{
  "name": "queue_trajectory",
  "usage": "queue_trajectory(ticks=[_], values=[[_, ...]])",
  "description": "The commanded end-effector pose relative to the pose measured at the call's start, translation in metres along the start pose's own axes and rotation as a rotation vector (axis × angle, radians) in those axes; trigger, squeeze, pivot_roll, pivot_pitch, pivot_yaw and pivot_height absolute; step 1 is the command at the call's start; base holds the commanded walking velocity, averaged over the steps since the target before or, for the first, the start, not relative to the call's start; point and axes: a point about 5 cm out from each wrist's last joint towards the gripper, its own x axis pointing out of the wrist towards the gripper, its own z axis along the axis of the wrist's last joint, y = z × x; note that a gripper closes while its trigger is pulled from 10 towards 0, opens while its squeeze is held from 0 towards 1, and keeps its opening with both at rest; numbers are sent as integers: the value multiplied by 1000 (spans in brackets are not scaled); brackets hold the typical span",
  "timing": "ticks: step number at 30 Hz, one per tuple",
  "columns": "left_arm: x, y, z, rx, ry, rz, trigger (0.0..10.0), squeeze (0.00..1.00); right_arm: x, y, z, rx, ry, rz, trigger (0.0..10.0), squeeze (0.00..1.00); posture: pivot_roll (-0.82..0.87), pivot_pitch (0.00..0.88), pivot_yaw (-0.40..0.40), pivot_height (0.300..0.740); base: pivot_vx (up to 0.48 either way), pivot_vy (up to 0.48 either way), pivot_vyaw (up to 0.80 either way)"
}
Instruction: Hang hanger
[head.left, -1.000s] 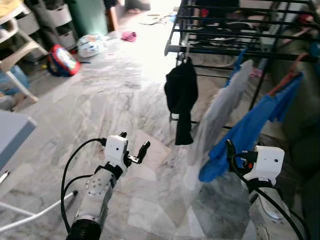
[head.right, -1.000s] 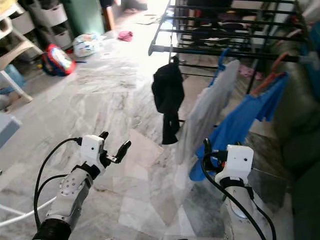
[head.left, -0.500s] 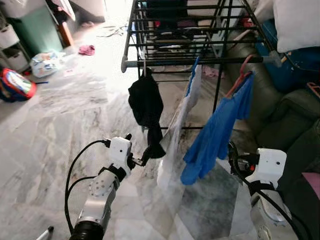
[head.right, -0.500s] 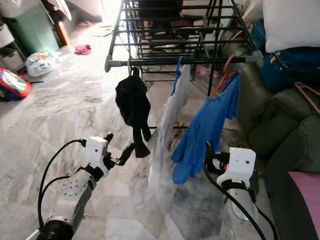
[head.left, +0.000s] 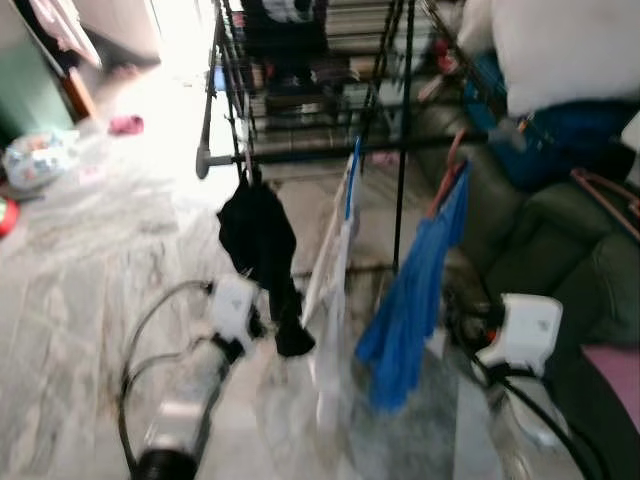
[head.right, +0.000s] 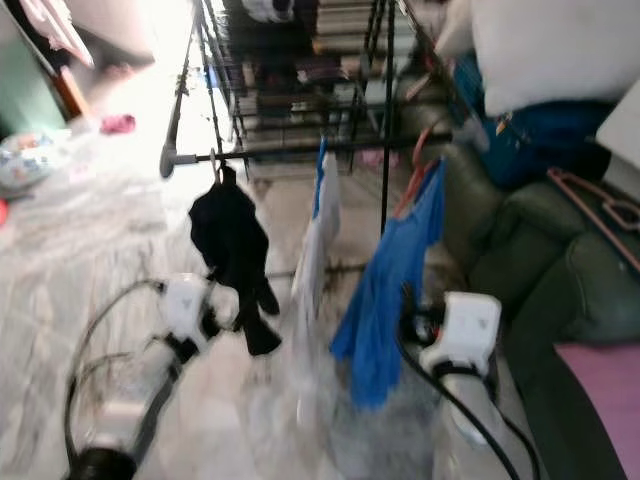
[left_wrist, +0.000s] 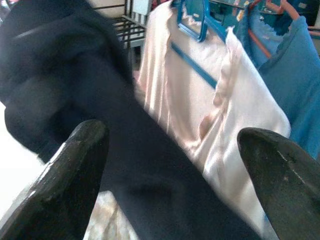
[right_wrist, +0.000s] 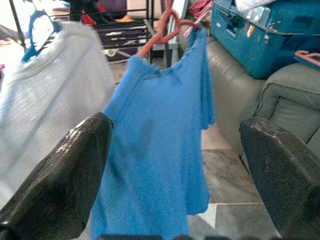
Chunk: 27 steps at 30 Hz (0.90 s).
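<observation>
A black drying rack's front rail (head.left: 300, 155) carries three hung garments: a black one (head.left: 255, 235), a pale one (left_wrist: 200, 105) on a blue hanger (left_wrist: 192, 25), and a blue shirt (right_wrist: 160, 130) on an orange hanger (right_wrist: 162, 32). A loose pink hanger (head.right: 590, 200) lies on the green sofa at the right. My left gripper (left_wrist: 172, 135) is open and empty, right up against the black garment. My right gripper (right_wrist: 175, 127) is open and empty too, low in front of the blue shirt.
The green sofa (head.left: 560, 250) lies close on the right, with a white pillow (head.left: 560, 50) and a blue case (right_wrist: 260, 35) on it. On the marble floor at the far left lie a pink cloth (head.left: 125, 123) and a bag (head.left: 30, 160). The head views are blurred.
The camera has swung right and come nearer to the rack, so the garments now hang just ahead. Both grippers stay open and empty; the left one is now by the black garment.
</observation>
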Motion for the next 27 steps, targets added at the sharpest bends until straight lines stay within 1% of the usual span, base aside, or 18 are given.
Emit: queue_trajectory(ticks=[1, 10, 14, 19, 21, 25, 27], values=[[5, -9, 2, -9, -5, -35, 10000, 0, -1, -6, 0, -14, 4, -26, 10000, 0, -82, 122, 48, 740, 300, 0, 0], [4, -9, 1, -1, 3, -37, 10000, 0, 0, -4, -1, -14, 6, -25, 10000, 0, -79, 127, 47, 740, 301, 0, 0], [3, -10, -1, -14, 4, -31, 10000, 0, 0, -4, -2, -14, 8, -23, 10000, 0, -80, 127, 45, 740, 0, 0, 0], [2, -11, -3, 3, 9, -38, 10000, 0, 1, -3, -2, -6, 14, -20, 10000, 0, -78, 130, 42, 740, 0, 0, 0], [1, -11, -4, 13, 9, -39, 10000, 0, 3, -2, -2, 7, 19, -10, 10000, 0, -76, 132, 43, 740, 0, 0, 0], [-2, -10, -4, 8, 7, -49, 10000, 0, 6, 0, -2, 12, 25, 0, 10000, 0, -70, 133, 43, 740, 0, 0, 0], [-5, -8, -5, 20, 12, -50, 10000, 0, 11, 3, -1, 15, 31, 10, 10000, 0, -62, 138, 46, 740, 0, 0, 0]])
